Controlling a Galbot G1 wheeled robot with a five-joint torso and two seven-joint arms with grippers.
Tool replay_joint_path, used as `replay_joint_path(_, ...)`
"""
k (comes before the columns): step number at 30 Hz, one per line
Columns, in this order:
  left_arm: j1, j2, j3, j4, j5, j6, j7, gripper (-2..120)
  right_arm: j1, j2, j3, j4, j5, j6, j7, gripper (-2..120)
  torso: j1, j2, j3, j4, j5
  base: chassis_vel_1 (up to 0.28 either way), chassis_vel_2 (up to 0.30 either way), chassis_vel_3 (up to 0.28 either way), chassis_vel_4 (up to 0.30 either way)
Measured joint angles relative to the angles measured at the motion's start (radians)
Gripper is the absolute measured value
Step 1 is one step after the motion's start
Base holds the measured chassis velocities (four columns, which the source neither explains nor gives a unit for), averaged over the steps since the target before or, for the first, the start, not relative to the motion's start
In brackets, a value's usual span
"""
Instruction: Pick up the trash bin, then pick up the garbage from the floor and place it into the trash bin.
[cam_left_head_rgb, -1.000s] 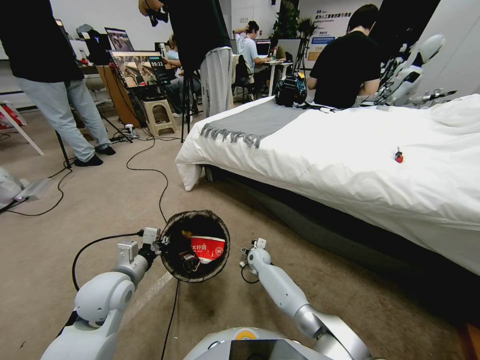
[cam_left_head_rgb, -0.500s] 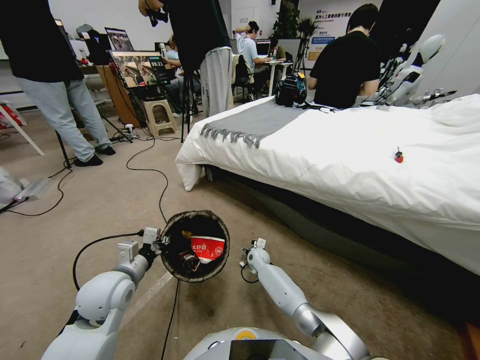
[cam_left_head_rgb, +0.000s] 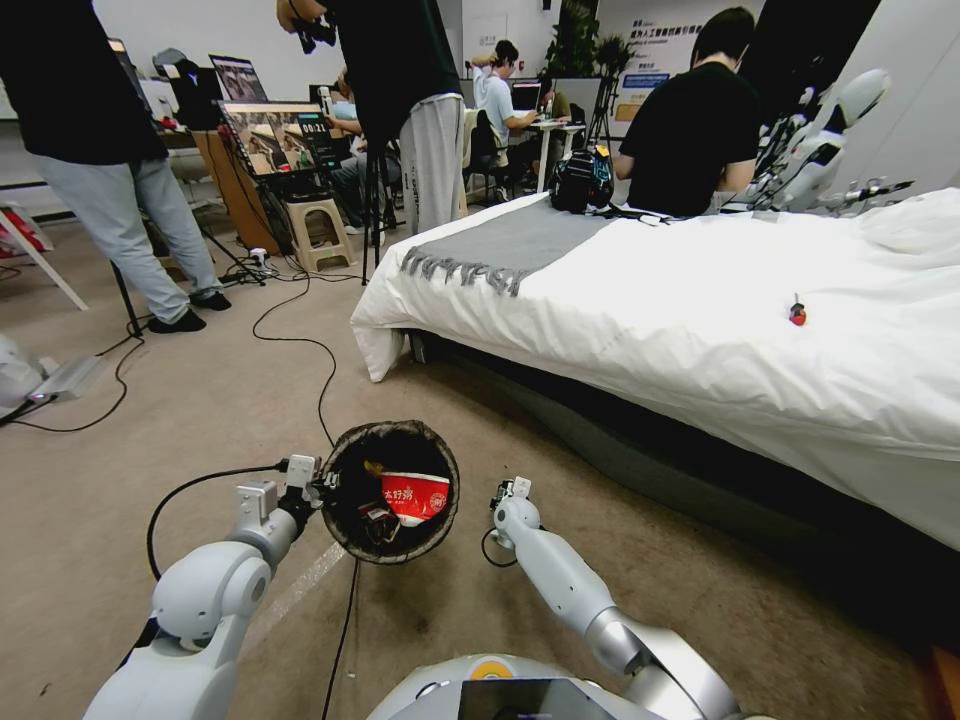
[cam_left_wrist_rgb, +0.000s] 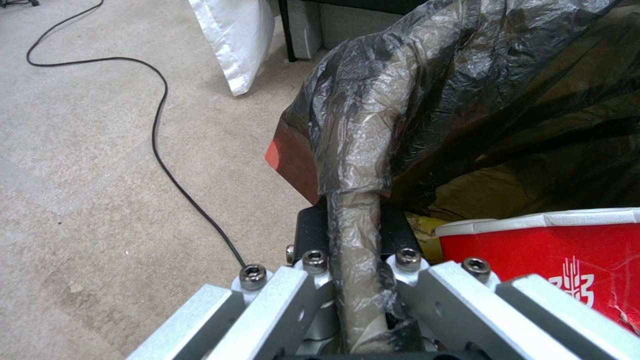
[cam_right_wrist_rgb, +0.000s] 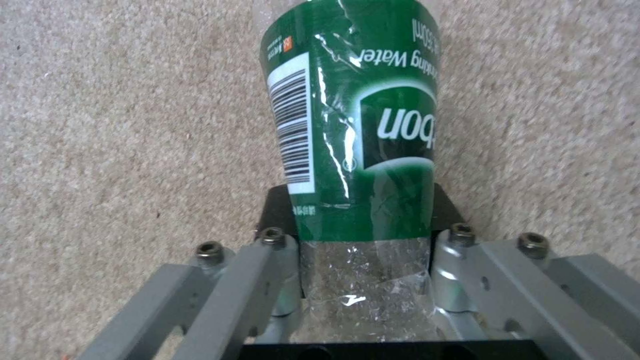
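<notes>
While bottle (cam_right_wrist_rgb: 357, 125) is clamped in right end effector (cam_right_wrist_rgb: 363, 240) low over floor (cam_right_wrist_rgb: 100, 125), lift advised before swing toward trash bin (cam_left_head_rgb: 392, 490), held by rim in left end effector (cam_left_wrist_rgb: 353, 235); release only once over opening, beside cup (cam_left_wrist_rgb: 567, 260).

Right gripper (cam_right_wrist_rgb: 363, 235) jaws closed on clear plastic bottle (cam_right_wrist_rgb: 353, 145), one pad each side of crinkled body. Green label with white lettering and barcode faces camera. Beige carpet floor (cam_right_wrist_rgb: 120, 125) behind bottle on all sides.
</notes>
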Motion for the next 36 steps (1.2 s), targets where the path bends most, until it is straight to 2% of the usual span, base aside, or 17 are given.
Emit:
replay_joint_path(5,-0.001,-0.003,0.003,0.003,0.002,0.000,0.000,1,-0.013,-0.023,0.007,0.013,-0.115,0.022,-0.050,21,0.000,0.000,0.000,-0.0001,0.0001,0.000,0.000,0.000,0.000)
replay_joint_path(7,-0.003,-0.003,0.005,0.004,0.002,0.000,0.001,1,-0.034,-0.063,0.010,0.093,-0.153,0.020,-0.065,21,0.000,0.000,0.000,-0.0004,0.0000,0.000,0.000,0.000,0.000)
replay_joint_path(8,-0.003,-0.003,0.005,0.004,0.002,0.000,0.001,1,-0.034,-0.063,0.010,0.093,-0.153,0.020,-0.065,21,0.000,0.000,0.000,-0.0004,0.0000,0.000,0.000,0.000,0.000)
replay_joint_path(10,-0.004,-0.003,0.006,0.005,0.003,0.000,0.002,1,-0.062,-0.110,0.016,0.222,-0.176,0.006,-0.074,21,0.000,0.000,0.000,-0.0002,0.0000,0.000,0.000,0.000,0.000)
replay_joint_path(12,-0.004,-0.003,0.006,0.005,0.003,0.000,0.002,1,-0.072,-0.126,0.019,0.270,-0.179,0.001,-0.075,21,0.000,0.000,0.000,-0.0002,0.0000,0.000,0.000,0.000,0.000)
replay_joint_path(15,-0.003,-0.001,0.006,0.005,0.003,0.000,0.002,1,-0.115,-0.192,0.028,0.465,-0.178,-0.032,-0.085,21,0.000,0.000,0.000,-0.0001,0.0001,0.000,0.000,0.000,0.000)
replay_joint_path(16,-0.003,-0.001,0.006,0.005,0.003,0.000,0.002,1,-0.115,-0.192,0.028,0.465,-0.178,-0.032,-0.085,21,0.000,0.000,0.000,-0.0001,0.0001,0.000,0.000,0.000,0.000)
replay_joint_path(23,-0.003,0.003,0.006,0.008,-0.002,0.000,-0.001,1,-0.114,-0.315,0.047,0.768,-0.120,-0.080,-0.100,21,0.000,0.000,0.000,-0.0002,0.0003,0.000,0.000,0.000,0.000)
replay_joint_path(25,-0.003,0.004,0.006,0.008,-0.002,0.000,-0.001,1,-0.107,-0.326,0.050,0.790,-0.112,-0.083,-0.100,21,0.000,0.000,0.000,-0.0002,0.0001,0.000,0.000,0.000,0.000)
replay_joint_path(27,-0.003,0.005,0.006,0.007,-0.004,0.001,-0.002,1,-0.071,-0.368,0.055,0.878,-0.067,-0.102,-0.102,21,0.000,0.000,0.000,0.0000,0.0001,0.000,0.000,0.000,0.000)
replay_joint_path(31,-0.004,0.006,0.006,0.006,-0.005,0.003,-0.003,1,-0.029,-0.414,0.049,0.969,-0.007,-0.133,-0.117,21,0.000,0.000,0.000,-0.0001,0.0001,0.000,0.000,0.000,0.000)
replay_joint_path(36,-0.005,0.008,0.006,0.006,-0.005,0.004,-0.004,1,0.002,-0.456,0.041,1.040,0.034,-0.155,-0.161,21,0.000,0.000,0.000,-0.0003,0.0000,0.000,0.000,0.000,0.000)
